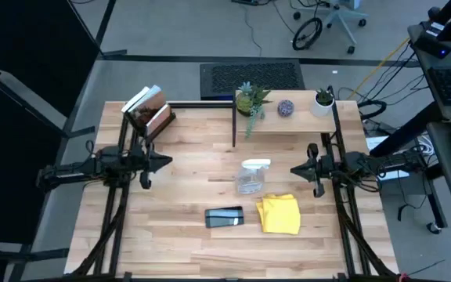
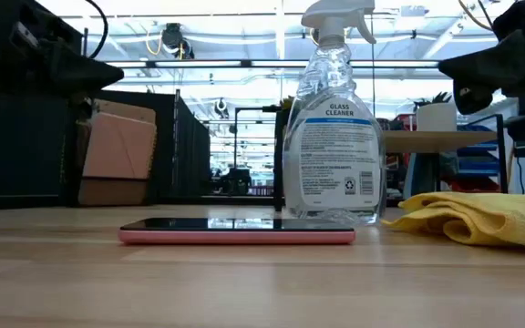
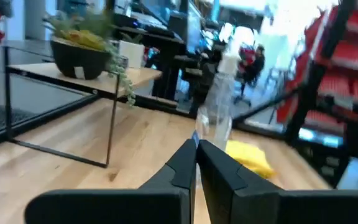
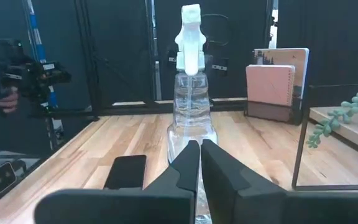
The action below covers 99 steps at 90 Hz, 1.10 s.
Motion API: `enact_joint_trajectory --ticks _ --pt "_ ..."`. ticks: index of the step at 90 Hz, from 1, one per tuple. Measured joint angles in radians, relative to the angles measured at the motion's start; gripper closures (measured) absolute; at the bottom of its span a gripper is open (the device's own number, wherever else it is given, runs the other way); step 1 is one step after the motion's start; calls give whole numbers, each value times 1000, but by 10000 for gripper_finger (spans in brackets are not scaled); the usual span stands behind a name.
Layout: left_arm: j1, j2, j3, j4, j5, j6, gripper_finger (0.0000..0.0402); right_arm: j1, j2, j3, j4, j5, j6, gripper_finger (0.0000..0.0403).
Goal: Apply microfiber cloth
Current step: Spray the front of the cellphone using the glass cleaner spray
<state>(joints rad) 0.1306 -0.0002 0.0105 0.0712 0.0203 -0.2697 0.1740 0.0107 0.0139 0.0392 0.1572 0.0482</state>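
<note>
We judge nothing started: the bright yellow soft microfiber cloth [image 1: 279, 214] lies untouched near the desk's front edge, just beside the dark flat phone [image 1: 224, 217] and near the clear plastic spray bottle [image 1: 251, 177], while left gripper [image 1: 165, 162] and right gripper [image 1: 296, 169] hover at the desk's side edges, jaws pressed together.

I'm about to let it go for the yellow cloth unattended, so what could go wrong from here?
1. The spray bottle stands upright close to the microfiber cloth, on the side away from the right hand; a low sweep could tip it.
2. The phone lies flat right beside the cloth, so a grab might drag or nudge it.
3. The cloth is bunched in folds, so a pinch may lift only one layer.
</note>
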Motion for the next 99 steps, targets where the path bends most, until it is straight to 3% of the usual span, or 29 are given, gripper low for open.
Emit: enact_joint_trajectory --ticks 18,31,44,58,68,80,99 --pt "0 7 6 156 -29 -65 396 0 0 0 15 2 235 403" --pt "-27 77 122 217 -29 -63 401 -4 0 0 26 54 231 403" --pt "-90 376 298 -1 -37 -103 401 -4 1 0 55 54 226 403" --pt "-200 752 454 -248 -46 -334 401 -2 1 0 52 6 228 403" --pt "-296 986 519 -246 0 -458 401 -2 1 0 49 -66 254 403" --pt "-409 1175 574 -245 -3 -658 401 9 9 0 52 -101 308 403" --pt "-545 1369 632 -93 -127 -1102 401 101 129 0 138 -76 305 403"
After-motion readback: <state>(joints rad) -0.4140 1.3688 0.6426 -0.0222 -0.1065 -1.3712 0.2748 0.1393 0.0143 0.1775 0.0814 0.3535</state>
